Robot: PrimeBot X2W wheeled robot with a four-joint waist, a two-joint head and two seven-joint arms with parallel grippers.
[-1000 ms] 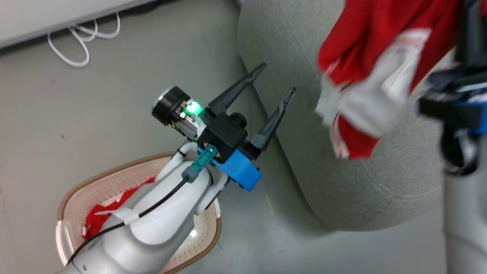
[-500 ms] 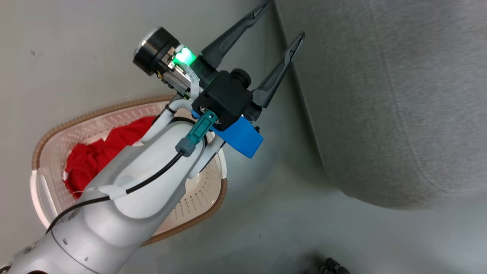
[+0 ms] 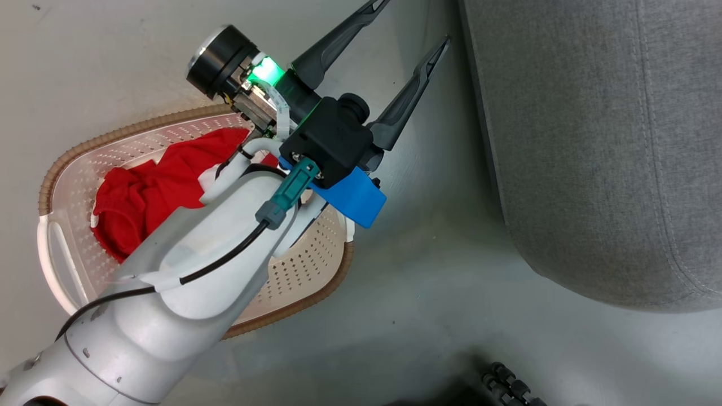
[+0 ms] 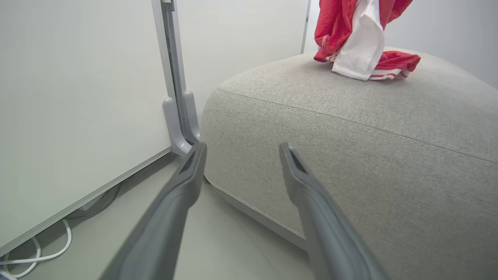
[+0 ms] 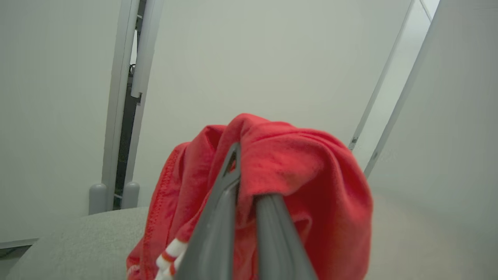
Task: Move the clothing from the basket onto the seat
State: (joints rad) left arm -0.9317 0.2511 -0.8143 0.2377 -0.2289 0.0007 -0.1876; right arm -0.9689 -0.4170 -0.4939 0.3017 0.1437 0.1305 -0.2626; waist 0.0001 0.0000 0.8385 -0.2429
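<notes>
The cream basket (image 3: 113, 135) with its brown rim stands on the floor at the lower left, and one red piece of clothing (image 3: 146, 186) lies crumpled inside it. My left gripper (image 3: 410, 22) hovers open and empty over the floor between basket and seat (image 3: 592, 141). In the left wrist view its fingers (image 4: 243, 147) point at the seat's side (image 4: 350, 128). Another red and white garment (image 4: 362, 39) hangs from above, its lower end resting on the cushion top. My right gripper (image 5: 245, 182) is shut on this garment (image 5: 303, 171) above the seat (image 5: 78, 241).
A white wall panel with a grey post foot (image 4: 181, 116) stands beside the seat, and a white cable (image 4: 39, 256) lies on the floor under it. Grey floor (image 3: 428, 293) runs between basket and seat. A dark ribbed part (image 3: 507, 389) shows at the bottom edge.
The head camera has swung, so the right arm and its hanging garment have left that view and more of the basket shows. My left gripper stays open.
</notes>
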